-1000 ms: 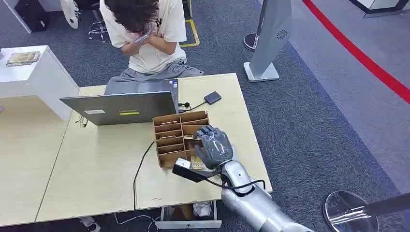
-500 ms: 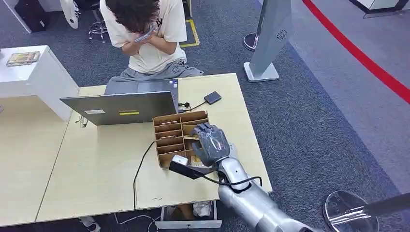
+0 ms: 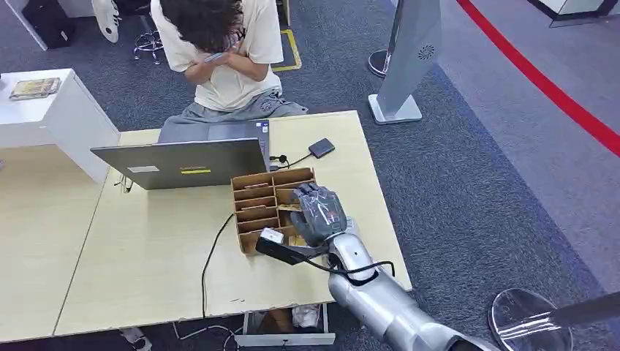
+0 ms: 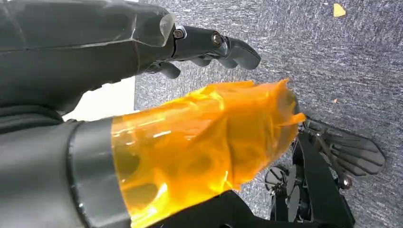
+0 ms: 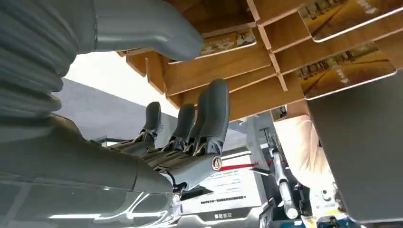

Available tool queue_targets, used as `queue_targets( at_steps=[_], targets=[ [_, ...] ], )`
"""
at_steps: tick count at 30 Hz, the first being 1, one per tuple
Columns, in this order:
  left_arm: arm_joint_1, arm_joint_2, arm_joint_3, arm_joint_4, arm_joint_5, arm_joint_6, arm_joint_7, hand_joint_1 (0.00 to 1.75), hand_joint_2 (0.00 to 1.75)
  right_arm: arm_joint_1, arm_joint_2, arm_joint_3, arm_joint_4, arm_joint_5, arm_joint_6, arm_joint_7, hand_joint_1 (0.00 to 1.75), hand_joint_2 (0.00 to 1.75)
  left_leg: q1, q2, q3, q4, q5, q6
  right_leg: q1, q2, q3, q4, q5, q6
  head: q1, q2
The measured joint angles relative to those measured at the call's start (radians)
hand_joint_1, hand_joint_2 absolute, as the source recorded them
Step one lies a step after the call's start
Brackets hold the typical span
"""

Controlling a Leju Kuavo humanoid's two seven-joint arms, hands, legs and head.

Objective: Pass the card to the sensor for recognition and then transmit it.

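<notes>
The right hand's fingers (image 5: 209, 118) are standing apart and uncurled, gripping nothing, their tips hanging just short of the wooden dividers of the card rack (image 3: 257, 191). The thumb is lying close along a shelf edge where one card (image 5: 227, 42) is resting flat in its slot. From the head view the right hand (image 3: 319, 213) is hovering palm-down over the rack's right column, on the side away from the laptop (image 3: 179, 162).

Over the last second this hand has been creeping across the rack, from its near right corner up and inward over the slots, and the wrist has followed. I take that to mean the reach for a card is in progress and no card has been taken yet; more cards (image 5: 347, 71) are lying in slots on the rack's far side, untouched.

The small dark sensor (image 3: 321, 148) is sitting beyond the rack, near the table's far edge, cabled toward the laptop. A seated person (image 3: 219, 58) is bending over something in their hands behind the laptop.

The left hand (image 4: 190, 42) is hanging over grey carpet well away from the rack, fingers loosely extended, thumb wrapped in orange film, holding nothing.
</notes>
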Motion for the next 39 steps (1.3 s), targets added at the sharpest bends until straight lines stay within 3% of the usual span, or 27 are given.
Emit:
queue_targets(
  at_steps=[7,11,13,19,20,23,27,34,39],
  targets=[
    [0.000,0.000,0.000,0.000,0.000,0.000,0.000,0.00,0.00,-0.005,0.000,-0.003,0.032,0.000,0.000,0.004,0.99,1.75,0.000,0.000,0.000,0.000,0.000,0.000,0.000,0.000,0.000,0.000,0.000,0.000,0.000,0.000],
    [0.000,0.000,0.000,0.000,-0.001,-0.001,0.000,0.00,0.00,-0.016,0.002,-0.007,0.060,-0.001,-0.002,0.006,0.94,1.75,0.000,0.000,0.000,0.000,0.000,0.000,0.000,0.000,0.000,0.000,0.000,0.000,0.000,0.000],
    [0.000,0.000,0.000,0.000,-0.001,-0.001,0.000,0.00,0.00,-0.024,0.003,-0.010,0.078,-0.002,-0.003,0.008,1.05,1.75,0.000,0.000,0.000,0.000,0.000,0.000,0.000,0.000,0.000,0.000,0.000,0.000,0.000,0.000],
    [0.000,0.000,0.000,0.000,-0.003,-0.001,0.000,0.00,0.00,-0.045,0.005,-0.035,0.123,-0.005,-0.011,0.007,1.12,1.75,0.000,0.000,0.000,0.000,0.000,0.000,0.000,0.000,0.000,0.000,0.000,0.000,0.000,0.000],
    [0.000,0.000,0.000,0.000,-0.003,-0.002,0.000,0.00,0.00,-0.046,0.005,-0.038,0.129,-0.005,-0.012,0.007,1.38,1.75,0.000,0.000,0.000,0.000,0.000,0.000,0.000,0.000,0.000,0.000,0.000,0.000,0.000,0.000],
    [0.000,0.000,0.000,0.000,-0.004,-0.002,0.000,0.00,0.00,-0.052,0.010,-0.050,0.140,-0.015,-0.014,0.006,1.69,1.75,0.000,0.000,0.000,0.000,0.000,0.000,0.000,0.000,0.000,0.000,0.000,0.000,0.000,0.000],
    [0.000,0.000,0.000,0.000,-0.004,-0.002,0.001,0.00,0.00,-0.053,0.011,-0.057,0.151,-0.016,-0.015,0.006,1.75,1.75,0.000,0.000,0.000,0.000,0.000,0.000,0.000,0.000,0.000,0.000,0.000,0.000,0.000,0.000],
    [0.000,0.000,0.000,0.000,-0.004,-0.003,0.001,0.00,0.00,-0.055,0.012,-0.067,0.168,-0.015,-0.014,0.008,1.66,1.75,0.000,0.000,0.000,0.000,0.000,0.000,0.000,0.000,0.000,0.000,0.000,0.000,0.000,0.000],
    [0.000,0.000,0.000,0.000,-0.004,-0.004,0.002,0.00,0.00,-0.060,0.013,-0.073,0.178,-0.015,-0.014,0.009,1.27,1.75,0.000,0.000,0.000,0.001,0.000,0.000,0.000,0.000,0.000,0.000,0.000,0.000,0.000,0.000]
  ],
)
